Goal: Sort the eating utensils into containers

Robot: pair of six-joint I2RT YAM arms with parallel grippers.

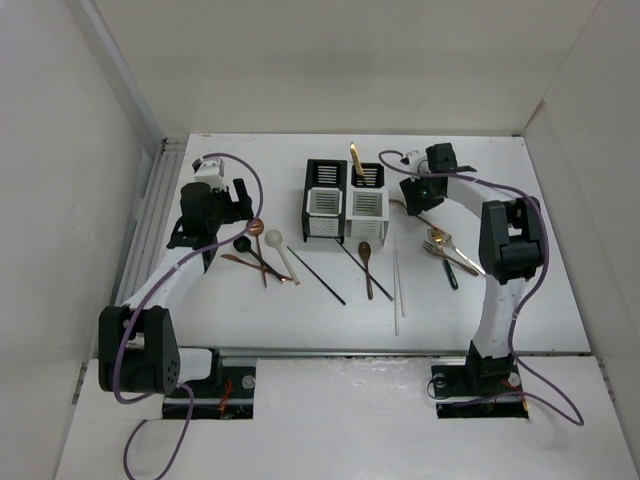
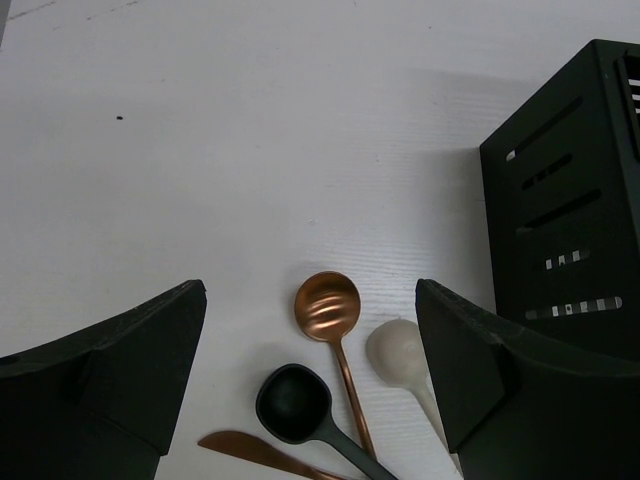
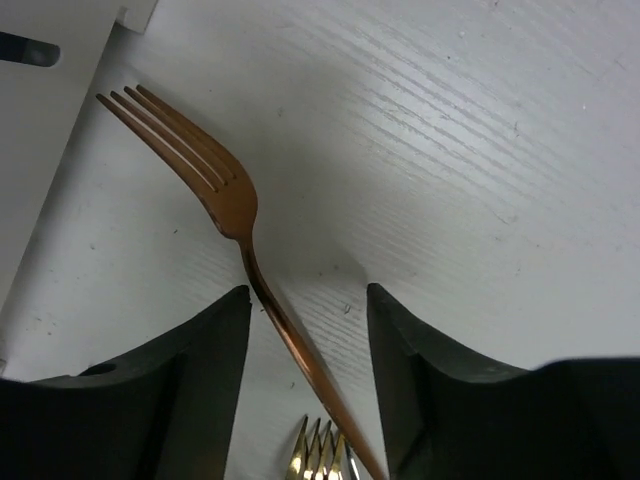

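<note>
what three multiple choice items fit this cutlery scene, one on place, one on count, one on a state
1. Where is the copper fork?
A. in a container
B. flat on the table, its handle running between the fingers of the right gripper
C. under the left arm

2. How many handles stick up from the containers?
A. none
B. one
C. four

3. How does the left gripper stand?
A. shut on a spoon
B. shut on a chopstick
C. open, holding nothing

Answers:
1 B, the right wrist view shows it lying there.
2 B, only a gold handle rises.
3 C, its fingers stand wide apart over loose spoons.
</note>
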